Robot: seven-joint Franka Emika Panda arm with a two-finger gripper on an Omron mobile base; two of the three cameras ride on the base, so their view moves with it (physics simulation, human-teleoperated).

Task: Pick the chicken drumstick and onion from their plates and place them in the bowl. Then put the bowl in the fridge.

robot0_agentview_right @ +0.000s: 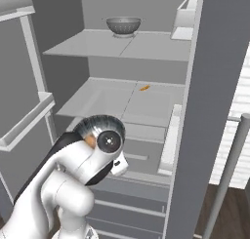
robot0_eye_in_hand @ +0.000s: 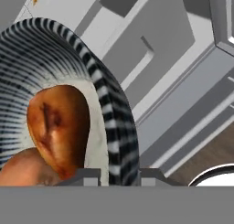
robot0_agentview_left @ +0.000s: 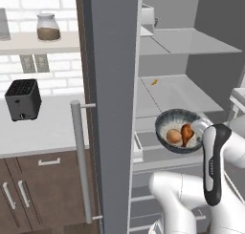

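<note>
The fridge [robot0_agentview_left: 115,85] stands open, its flat grey door [robot0_agentview_left: 112,132] swung out edge-on with the long silver bar handle [robot0_agentview_left: 82,161] on its outer face; inside are pale grey shelves [robot0_agentview_left: 182,90]. A metal colander [robot0_agentview_right: 123,24] sits at the back of the upper shelf, and a small orange scrap [robot0_agentview_left: 154,81] lies on the shelf below it. Left of the fridge, a black toaster [robot0_agentview_left: 23,99] rests on the kitchen counter [robot0_agentview_left: 48,128] and a glass jar [robot0_agentview_left: 48,27] on a wall shelf.

The bowl [robot0_agentview_left: 179,131] is held in the air before the front edge of the lower shelves, tilted so its pale speckled inside faces the left base camera; its rim and outside are dark, streaked black and white close up. In it lie the onion [robot0_agentview_left: 173,136], a round tan ball, and the chicken drumstick [robot0_agentview_left: 186,132], glossy orange-brown, touching each other.

The gripper [robot0_eye_in_hand: 119,176] is clamped on the bowl's rim, one finger on each side of the wall.
</note>
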